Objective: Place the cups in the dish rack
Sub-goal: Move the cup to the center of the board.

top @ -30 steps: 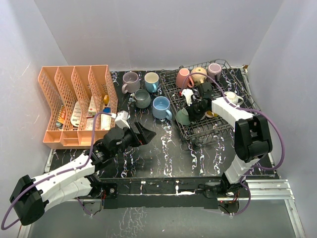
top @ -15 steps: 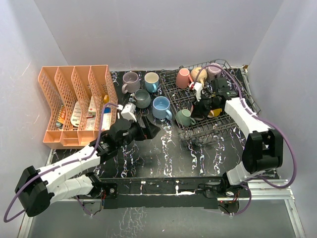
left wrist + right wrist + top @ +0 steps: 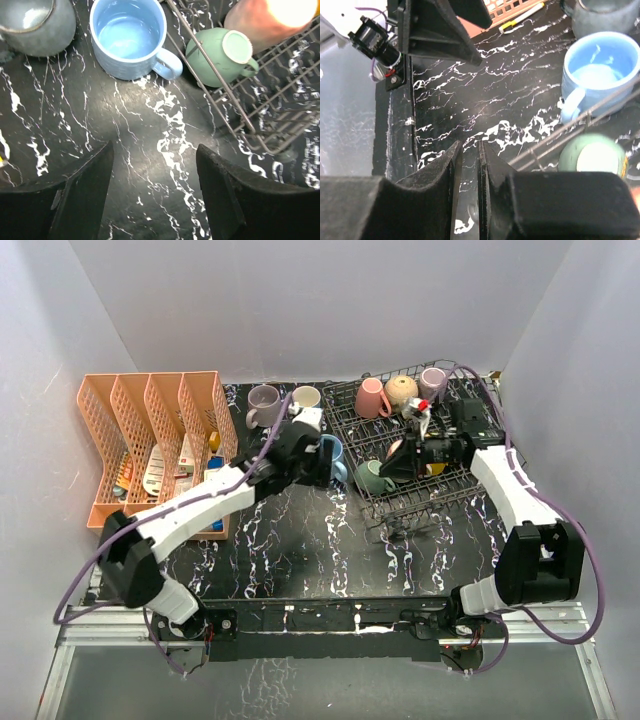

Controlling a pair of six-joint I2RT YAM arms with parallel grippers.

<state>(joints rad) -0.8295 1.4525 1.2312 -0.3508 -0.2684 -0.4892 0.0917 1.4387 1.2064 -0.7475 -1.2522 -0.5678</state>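
A blue cup (image 3: 129, 37) stands upright on the black marbled table, just left of the dish rack (image 3: 450, 495). My left gripper (image 3: 155, 180) is open and empty, hovering over the table just short of the blue cup; in the top view it (image 3: 318, 465) partly covers the cup. A grey cup (image 3: 35, 22) stands beside the blue one. A green cup (image 3: 220, 50) lies on its side inside the rack's near left corner. My right gripper (image 3: 468, 170) is shut and empty above the rack's left part (image 3: 400, 458). Pink (image 3: 372, 397), tan (image 3: 402, 390) and mauve (image 3: 433, 380) cups sit at the rack's back.
A mauve cup (image 3: 262, 403) and a white cup (image 3: 306, 396) stand on the table at the back. An orange divided organiser (image 3: 150, 450) with pens and small items fills the left side. The white walls close in on three sides.
My left arm has swung forward and right, from the table's middle to the blue cup. My right gripper has drawn back from the green cup, which stays in the rack.
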